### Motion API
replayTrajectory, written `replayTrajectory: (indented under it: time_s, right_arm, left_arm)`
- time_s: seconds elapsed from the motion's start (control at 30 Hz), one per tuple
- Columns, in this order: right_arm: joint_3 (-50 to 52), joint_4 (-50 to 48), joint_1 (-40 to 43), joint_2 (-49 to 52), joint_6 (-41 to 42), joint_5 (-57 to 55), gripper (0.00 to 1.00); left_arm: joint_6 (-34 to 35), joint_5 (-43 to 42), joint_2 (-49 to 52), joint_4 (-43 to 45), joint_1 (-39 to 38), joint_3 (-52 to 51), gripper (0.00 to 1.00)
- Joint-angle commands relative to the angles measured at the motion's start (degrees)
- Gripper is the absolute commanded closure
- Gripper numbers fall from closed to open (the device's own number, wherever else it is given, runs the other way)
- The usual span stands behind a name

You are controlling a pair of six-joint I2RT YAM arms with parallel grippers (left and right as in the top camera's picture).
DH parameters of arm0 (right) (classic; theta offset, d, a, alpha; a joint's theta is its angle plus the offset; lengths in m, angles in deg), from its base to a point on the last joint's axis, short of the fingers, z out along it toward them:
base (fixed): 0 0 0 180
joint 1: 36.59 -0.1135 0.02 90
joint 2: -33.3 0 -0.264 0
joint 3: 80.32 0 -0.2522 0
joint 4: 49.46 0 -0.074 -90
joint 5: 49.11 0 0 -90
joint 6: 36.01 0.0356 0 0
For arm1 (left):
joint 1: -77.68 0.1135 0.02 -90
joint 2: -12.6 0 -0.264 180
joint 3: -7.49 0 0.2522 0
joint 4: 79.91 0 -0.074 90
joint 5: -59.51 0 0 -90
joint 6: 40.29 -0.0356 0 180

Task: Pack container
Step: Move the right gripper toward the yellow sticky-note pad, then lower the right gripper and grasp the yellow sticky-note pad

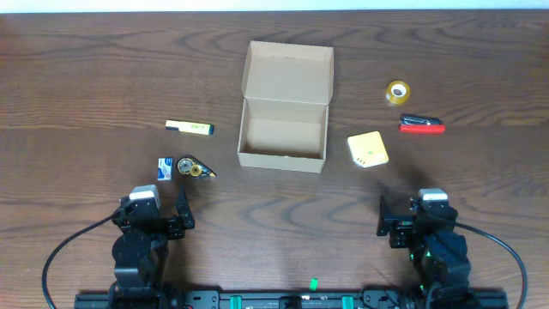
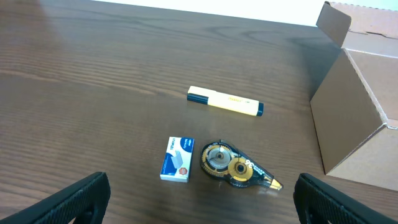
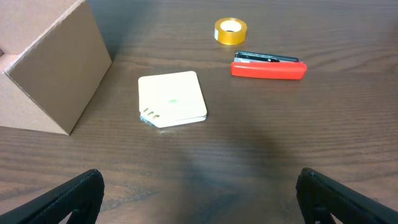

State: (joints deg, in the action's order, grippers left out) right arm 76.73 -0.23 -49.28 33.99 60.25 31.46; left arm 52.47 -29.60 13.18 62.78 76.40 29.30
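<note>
Cardboard container (image 1: pixel 284 129) stands open at mid-table, flap back, empty. Left gripper (image 1: pixel 163 204) and right gripper (image 1: pixel 410 210) gape wide, holding nothing. The sticky-note pad (image 1: pixel 367 148) beside the box looks the easiest first pick: pinch its edges and clear the front wall. Highlighter (image 1: pixel 190 128), stapler (image 1: pixel 421 125) and tape roll (image 1: pixel 397 92) lie well apart.

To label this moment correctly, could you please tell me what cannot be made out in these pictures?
- Left wrist view: the container is cut off by the right edge, and its own wall hides its floor.
- Right wrist view: the left edge cuts it off, and its floor is hidden here too.
- Left wrist view: the print on the small blue box and the yellow highlighter is too small to read.
</note>
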Motion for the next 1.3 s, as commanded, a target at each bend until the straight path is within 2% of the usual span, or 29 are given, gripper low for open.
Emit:
replayTrajectory:
  time_s: [0.0,0.5,0.63,0.8,0.87,1.1,1.17,1.27]
  right_arm:
    - [0.17,0.07,0.35,-0.37,-0.79,0.26,0.01]
    - [0.17,-0.07,0.35,-0.37,-0.39,1.46,0.01]
    - [0.17,-1.03,0.35,-0.37,9.79,5.07,0.01]
    - [0.2,-0.92,0.35,-0.37,31.56,10.8,0.01]
    - [0.2,-0.42,0.35,-0.37,36.5,15.15,0.01]
    - [0.17,-2.1,0.35,-0.37,39.71,23.61,0.01]
    - [0.13,-4.55,0.35,-0.37,33.9,28.11,0.01]
    - [-1.66,-5.09,0.35,0.07,30.49,30.71,0.01]
  left_arm:
    - [-0.63,0.79,-0.33,-0.33,0.28,-1.09,0.05]
    - [-0.63,0.79,-0.33,-0.33,0.28,-1.09,0.05]
    - [-0.63,0.79,-0.33,-0.33,0.28,-1.09,0.05]
    - [-0.63,0.79,-0.33,-0.33,0.28,-1.09,0.05]
    - [-0.63,0.79,-0.33,-0.33,0.28,-1.09,0.05]
    - [-0.66,0.79,-0.33,-0.33,0.28,-1.09,0.05]
    - [-0.66,0.79,-0.33,-0.33,0.28,-1.09,0.05]
    - [-0.63,0.79,-0.33,-0.33,0.28,-1.09,0.05]
